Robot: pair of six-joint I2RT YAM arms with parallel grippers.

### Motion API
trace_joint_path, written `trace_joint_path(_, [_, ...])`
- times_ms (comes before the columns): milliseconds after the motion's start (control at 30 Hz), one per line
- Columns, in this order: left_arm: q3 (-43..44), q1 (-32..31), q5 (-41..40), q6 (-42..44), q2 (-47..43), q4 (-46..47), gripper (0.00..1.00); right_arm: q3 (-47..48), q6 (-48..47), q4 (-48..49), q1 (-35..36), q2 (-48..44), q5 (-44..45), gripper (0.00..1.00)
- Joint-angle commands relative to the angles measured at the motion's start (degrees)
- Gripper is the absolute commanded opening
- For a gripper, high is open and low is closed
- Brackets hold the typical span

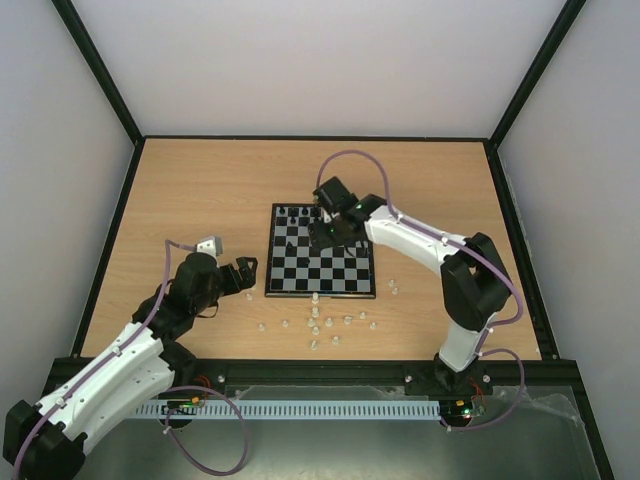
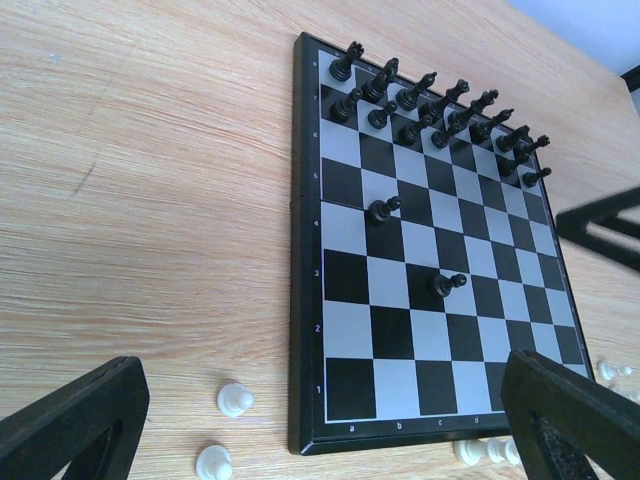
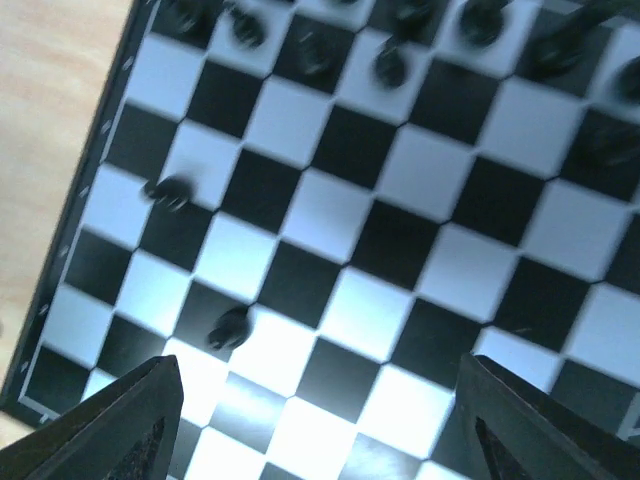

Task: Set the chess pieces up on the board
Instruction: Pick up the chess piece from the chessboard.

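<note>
Small flat chessboard (image 1: pixel 330 275), black and pale-grey squares, lies mid wooden table (image 1: pixel 200 190). Tiny black chess figures (image 2: pixel 440 110) mostly fill far 2 rows; 2 black strays (image 2: pixel 380 210) stand mid-board. Tiny white chess figures (image 1: pixel 318 325) lie scattered off near edge, none seen on board, so approx half left. Over board, right gripper (image 3: pixel 320 370) has jaws apart, empty. By left edge, left gripper (image 2: pixel 322 365) is spread wide, empty.

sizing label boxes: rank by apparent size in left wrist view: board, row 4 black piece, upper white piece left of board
1. board
2. white piece and black piece: about alike, white nearer camera, so unranked
</note>
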Motion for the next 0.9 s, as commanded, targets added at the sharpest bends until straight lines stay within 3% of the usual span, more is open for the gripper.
trace_joint_path(0, [1.5,0.3,-0.5,-0.9,-0.5,0.3,0.99,-1.1,0.4,0.0,3.7,1.1,-3.3,0.74])
trace_joint_path(200, [0.8,0.3,0.3,-1.2,-0.9,0.6,0.99,1.0,0.3,-0.7,7.2,5.3,-3.0,0.57])
trace_joint_path(367, [-0.1,0.3,0.8,-1.4,-1.9,0.7,1.0,3.4,0.3,-2.0,8.2,8.9,-2.3,0.53])
trace_joint_path(500, [-0.3,0.3,0.8,-1.2,-2.1,0.6,0.99,4.9,0.0,-2.1,8.2,11.3,-1.9,0.38])
trace_joint_path(867, [-0.7,0.3,0.4,-0.8,-2.7,0.3,0.99,8.0,-0.1,-4.3,8.2,14.3,0.7,0.29])
